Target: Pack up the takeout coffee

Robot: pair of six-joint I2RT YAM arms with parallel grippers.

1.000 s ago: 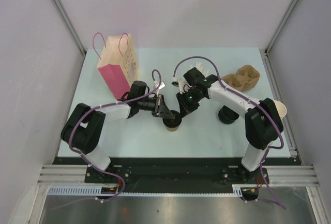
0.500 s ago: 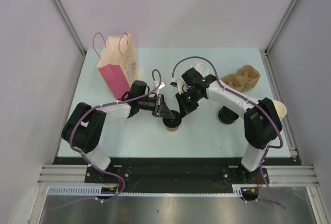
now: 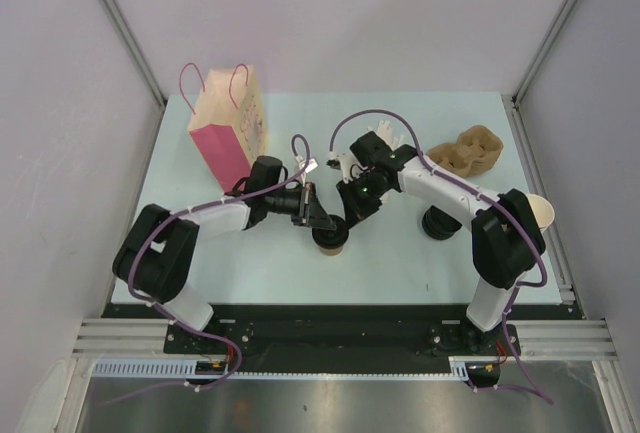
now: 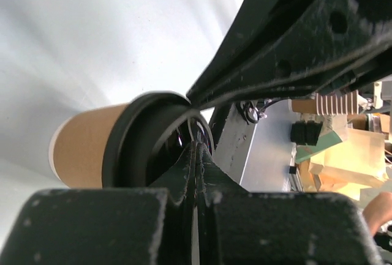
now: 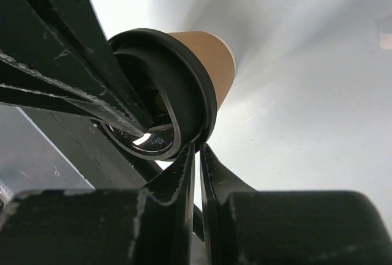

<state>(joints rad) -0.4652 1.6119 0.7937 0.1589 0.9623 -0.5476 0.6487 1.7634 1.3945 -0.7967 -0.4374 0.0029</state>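
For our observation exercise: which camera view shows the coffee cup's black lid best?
The right wrist view: the lid sits large, its rim and sunken top clear. The left wrist view shows its rim side-on; the top view shows it tiny and partly covered.

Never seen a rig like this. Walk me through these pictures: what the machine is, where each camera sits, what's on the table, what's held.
These are two robot arms bolted at the near edge of a table. The wide picture looks down from above and behind them, with the left arm on the left and the right arm on the right. Each close-up comes from a camera on one wrist, looking along that arm's jaws.

On the table are a paper gift bag, a pulp cup carrier, a pile of black lids and, in the middle, a brown coffee cup with a black lid. Both arms' jaws are closed or nearly so, with their tips against that lid. The cup appears to stand on the table, not lifted.
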